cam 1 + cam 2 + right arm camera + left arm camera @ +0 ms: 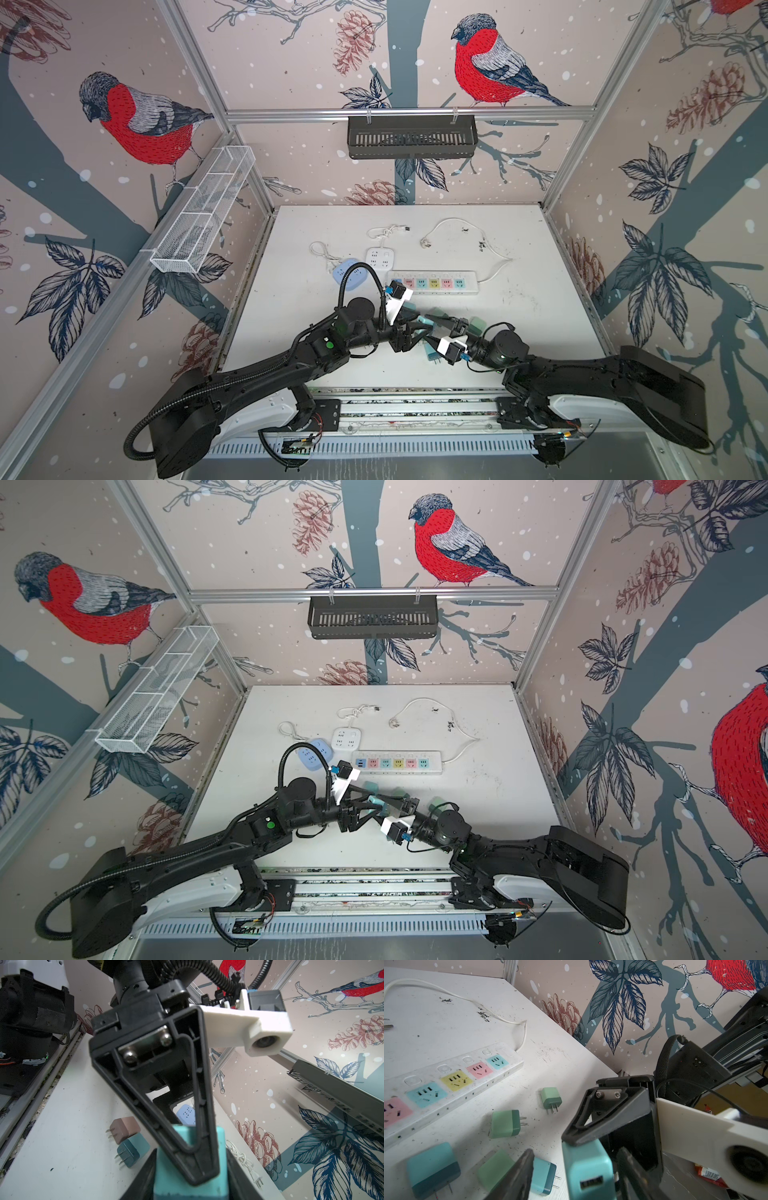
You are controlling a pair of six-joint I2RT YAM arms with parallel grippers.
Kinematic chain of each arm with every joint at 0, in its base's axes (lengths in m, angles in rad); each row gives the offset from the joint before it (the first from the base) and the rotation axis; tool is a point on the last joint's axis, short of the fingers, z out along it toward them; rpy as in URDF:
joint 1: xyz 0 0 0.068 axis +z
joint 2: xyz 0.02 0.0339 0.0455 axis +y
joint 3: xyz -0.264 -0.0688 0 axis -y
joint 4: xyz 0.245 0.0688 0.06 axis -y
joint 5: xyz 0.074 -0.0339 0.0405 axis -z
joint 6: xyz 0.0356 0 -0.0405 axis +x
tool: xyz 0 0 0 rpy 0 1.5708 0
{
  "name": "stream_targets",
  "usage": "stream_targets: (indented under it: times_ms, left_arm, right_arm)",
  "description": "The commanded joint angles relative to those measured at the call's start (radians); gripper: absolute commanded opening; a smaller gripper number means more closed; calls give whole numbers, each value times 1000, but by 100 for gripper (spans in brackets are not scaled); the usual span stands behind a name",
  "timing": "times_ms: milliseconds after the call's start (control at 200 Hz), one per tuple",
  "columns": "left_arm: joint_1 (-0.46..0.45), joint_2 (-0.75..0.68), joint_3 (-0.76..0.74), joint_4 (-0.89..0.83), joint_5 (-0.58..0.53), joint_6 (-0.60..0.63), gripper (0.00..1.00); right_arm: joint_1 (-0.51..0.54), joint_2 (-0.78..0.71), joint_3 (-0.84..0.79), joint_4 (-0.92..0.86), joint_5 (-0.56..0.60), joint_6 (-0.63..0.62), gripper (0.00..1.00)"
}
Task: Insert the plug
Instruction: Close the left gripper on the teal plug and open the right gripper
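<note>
One teal plug (588, 1169) over scuffed white table (519, 332), bird-print walls (540, 158): R claw (190, 1180) clamps it, L claw (576, 1167) spread astride it.

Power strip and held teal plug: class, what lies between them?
In the left wrist view, a loose green plug lies between the power strip and the held teal plug.

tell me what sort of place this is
Most likely a robot test cell, not a home: an aluminium frame with bird-print wall panels encloses a white table, two robot arms sit on a rail at its front edge, and power strips and loose plug adapters are laid out.
</note>
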Motion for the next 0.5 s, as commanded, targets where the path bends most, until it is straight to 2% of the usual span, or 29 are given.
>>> stream_targets:
  times_ms: [0, 175, 285, 425, 495]
  left_arm:
    - [-6, 12, 14, 49, 13, 2, 63]
    - [-15, 39, 31, 40, 13, 6, 59]
    - [-21, 56, 42, 41, 15, 11, 50]
    - [-24, 73, 53, 42, 22, 18, 25]
    - [-26, 80, 56, 46, 27, 24, 13]
  right_arm:
    - [3, -5, 0, 57, 18, 0, 7]
    - [2, -7, 2, 61, 34, 4, 7]
    - [2, -6, 4, 61, 36, 4, 7]
    - [4, -5, 3, 62, 38, 3, 8]
    - [5, -6, 1, 65, 43, 6, 14]
